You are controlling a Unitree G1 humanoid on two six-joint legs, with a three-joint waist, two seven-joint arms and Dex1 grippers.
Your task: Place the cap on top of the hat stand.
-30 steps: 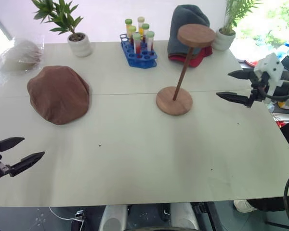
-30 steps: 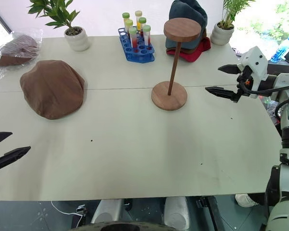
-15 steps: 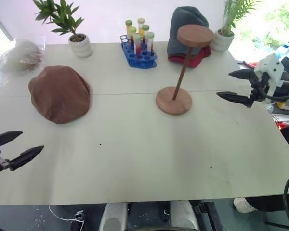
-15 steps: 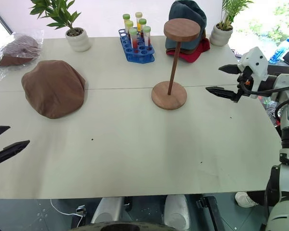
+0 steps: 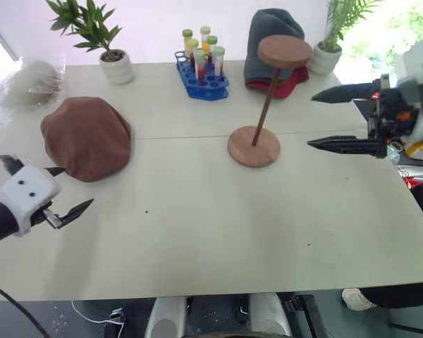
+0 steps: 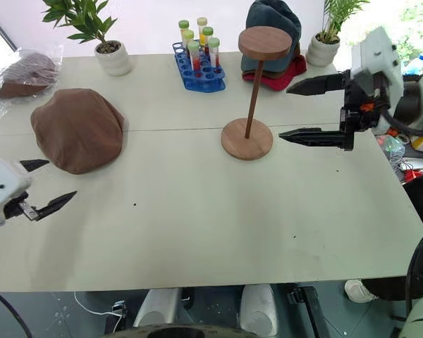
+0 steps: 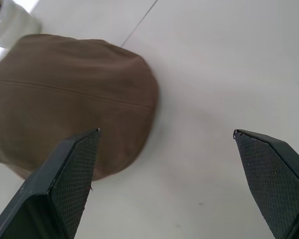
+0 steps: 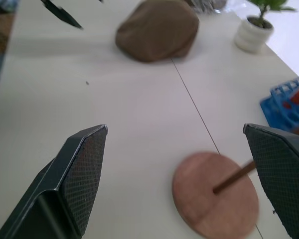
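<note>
**Two open grippers, cap lying on the worktop, stand bare**

Two grippers hang over the pale worktop [image 6: 218, 225], and both have their jaws spread wide with nothing between them. Nearest is the left gripper [image 5: 67, 191], low at the front left edge, its black fingertips [image 7: 72, 169] pointing toward the cap and stopping just short of its near rim without touching it.

Just beyond lies the brown cap [image 5: 86, 137], flat on the worktop on the left side, well apart from the stand.

Further in, right of centre, the hat stand [image 5: 266, 105] sits upright on its round wooden base, thin rod rising to a small disc that carries nothing. The right gripper [image 6: 301, 110] hovers above the worktop just to the right of the stand, pointing sideways at the rod, one finger high and one low, clear of the wood.

Along the far edge are a blue test-tube rack [image 5: 202, 74] with coloured tubes, a dark grey beanie [image 5: 271, 42] piled on a red hat [image 5: 285, 86] behind the stand's top, a potted plant [image 5: 106, 46] to the left, another potted plant [image 5: 335, 39] to the right, and a clear bag [image 6: 21, 72] at the far left corner.
</note>
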